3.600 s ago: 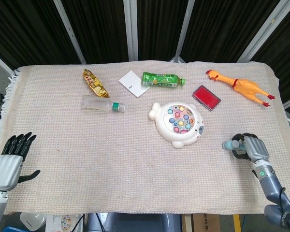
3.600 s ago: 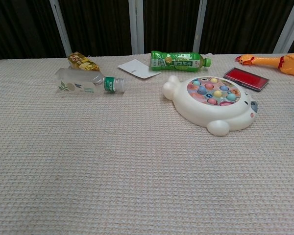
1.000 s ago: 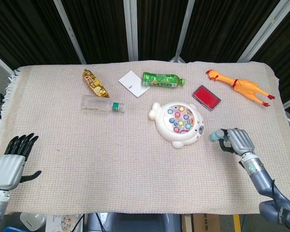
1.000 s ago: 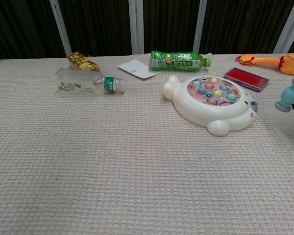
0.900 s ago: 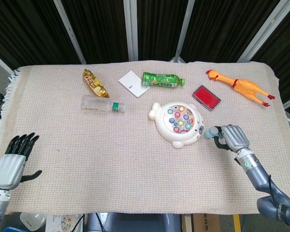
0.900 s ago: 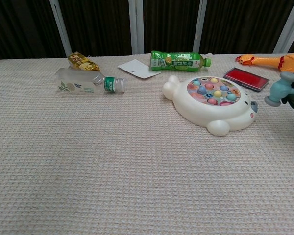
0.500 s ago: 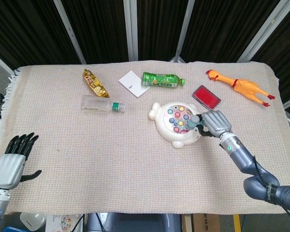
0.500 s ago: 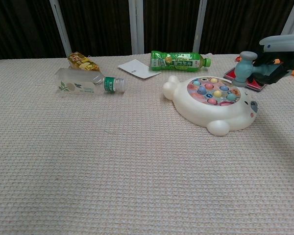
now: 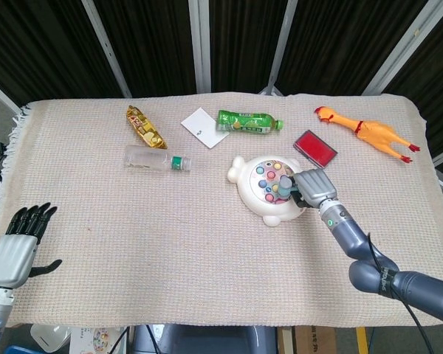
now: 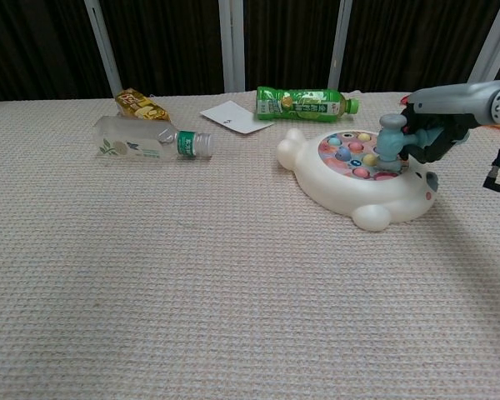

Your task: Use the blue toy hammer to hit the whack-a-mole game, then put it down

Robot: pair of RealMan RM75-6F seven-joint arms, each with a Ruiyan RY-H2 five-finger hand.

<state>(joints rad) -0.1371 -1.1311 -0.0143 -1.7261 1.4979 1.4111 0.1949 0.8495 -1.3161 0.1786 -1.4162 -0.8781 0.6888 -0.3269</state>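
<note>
blue toy hammer [image 10: 391, 137] on whack-a-mole game [image 10: 362, 176], right hand [image 10: 432, 133] fingers wrapped

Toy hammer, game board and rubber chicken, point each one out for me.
toy hammer [image 10: 391, 137], chest view, on its blue head over the pegs.
game board [image 9: 252, 198], head view, on its white rim.
rubber chicken [image 9: 369, 132], head view, on its orange body.
</note>
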